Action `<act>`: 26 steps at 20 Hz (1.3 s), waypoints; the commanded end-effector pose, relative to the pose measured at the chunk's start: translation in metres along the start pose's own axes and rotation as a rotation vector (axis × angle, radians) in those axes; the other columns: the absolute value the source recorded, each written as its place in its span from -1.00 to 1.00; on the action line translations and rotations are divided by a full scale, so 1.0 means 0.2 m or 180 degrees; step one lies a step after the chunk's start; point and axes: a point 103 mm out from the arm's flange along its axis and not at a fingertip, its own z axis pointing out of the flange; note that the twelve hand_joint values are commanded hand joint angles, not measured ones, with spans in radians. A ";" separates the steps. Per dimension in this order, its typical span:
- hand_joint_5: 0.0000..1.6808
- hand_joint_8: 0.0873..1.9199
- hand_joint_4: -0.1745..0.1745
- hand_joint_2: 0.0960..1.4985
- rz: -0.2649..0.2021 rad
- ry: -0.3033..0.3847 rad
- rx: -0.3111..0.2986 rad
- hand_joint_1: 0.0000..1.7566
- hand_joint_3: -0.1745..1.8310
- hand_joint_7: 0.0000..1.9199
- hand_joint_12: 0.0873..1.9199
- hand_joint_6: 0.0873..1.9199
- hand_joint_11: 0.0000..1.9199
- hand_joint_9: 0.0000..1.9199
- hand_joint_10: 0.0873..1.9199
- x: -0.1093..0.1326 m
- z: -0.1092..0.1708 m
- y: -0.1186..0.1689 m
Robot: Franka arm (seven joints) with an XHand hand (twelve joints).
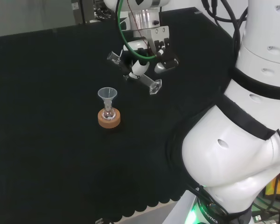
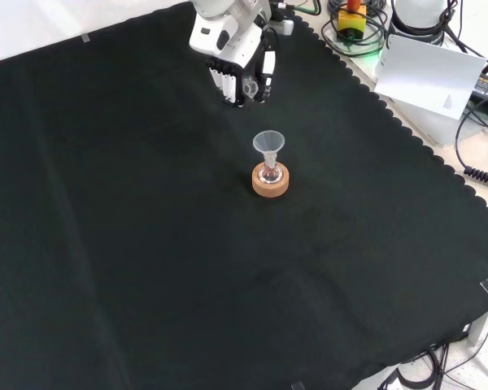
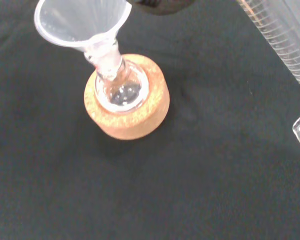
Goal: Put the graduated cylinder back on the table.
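In the head view the hand (image 1: 144, 58) hung above the black cloth (image 1: 46, 140), fingers curled round the graduated cylinder (image 1: 149, 84), which was tilted with its base lower right. Nearer the camera a small flask (image 1: 108, 112) carrying a funnel (image 1: 107, 94) sat in a cork ring (image 1: 109, 118)

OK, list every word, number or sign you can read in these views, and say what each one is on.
Only "ROBOTICS" can be read in these views, on the dark base of the robot arm.
Cylinder, held tilted in the hand: printed scale lines, any numbers too blurred to read.
White sheet beside the cloth in the front view: a small printed mark, too small to read.
Funnel, flask, cork stand: no marks visible.
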 end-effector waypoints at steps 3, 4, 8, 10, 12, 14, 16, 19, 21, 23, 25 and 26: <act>0.10 0.06 -1.00 0.48 -0.0034 0.0168 -0.0266 0.43 -0.83 0.01 -0.23 0.06 0.31 0.54 -1.00 -0.06 0.00 0.08; 0.10 0.06 -1.00 0.48 -0.0046 0.0213 -0.0320 0.43 -0.83 0.01 -0.23 0.06 0.31 0.54 -1.00 -0.07 0.00 0.09; 0.10 0.06 -1.00 0.48 -0.0125 0.0409 -0.0591 0.43 -0.83 0.01 -0.23 0.07 0.30 0.54 -1.00 -0.10 0.01 0.16; 0.10 0.06 -1.00 0.48 -0.0175 0.0514 -0.0700 0.43 -0.83 0.00 -0.23 0.07 0.30 0.54 -1.00 -0.12 0.02 0.20; 0.10 0.06 -1.00 0.48 -0.0225 0.0674 -0.0801 0.43 -0.83 0.00 -0.23 0.07 0.30 0.54 -1.00 -0.13 0.04 0.23; 0.10 0.06 -1.00 0.48 -0.0274 0.0788 -0.0890 0.43 -0.83 0.00 -0.23 0.07 0.30 0.54 -1.00 -0.15 0.06 0.27; 0.10 0.06 -1.00 0.48 -0.0331 0.0865 -0.0957 0.43 -0.83 0.00 -0.23 0.07 0.30 0.54 -1.00 -0.16 0.07 0.31; 0.10 0.07 -1.00 0.48 -0.0394 0.0964 -0.1062 0.43 -0.83 0.00 -0.23 0.07 0.30 0.54 -1.00 -0.18 0.07 0.37; 0.10 0.07 -1.00 0.48 -0.0431 0.1016 -0.1135 0.43 -0.83 0.00 -0.23 0.07 0.30 0.53 -1.00 -0.19 0.07 0.41; 0.10 0.07 -1.00 0.48 -0.0460 0.1044 -0.1201 0.42 -0.82 0.00 -0.23 0.07 0.29 0.53 -1.00 -0.19 0.06 0.44; 0.09 0.07 -1.00 0.48 -0.0479 0.1064 -0.1280 0.42 -0.82 0.00 -0.23 0.08 0.29 0.53 -1.00 -0.19 0.05 0.47; 0.09 0.07 -1.00 0.48 -0.0488 0.1076 -0.1327 0.42 -0.82 0.00 -0.23 0.08 0.29 0.53 -1.00 -0.19 0.05 0.48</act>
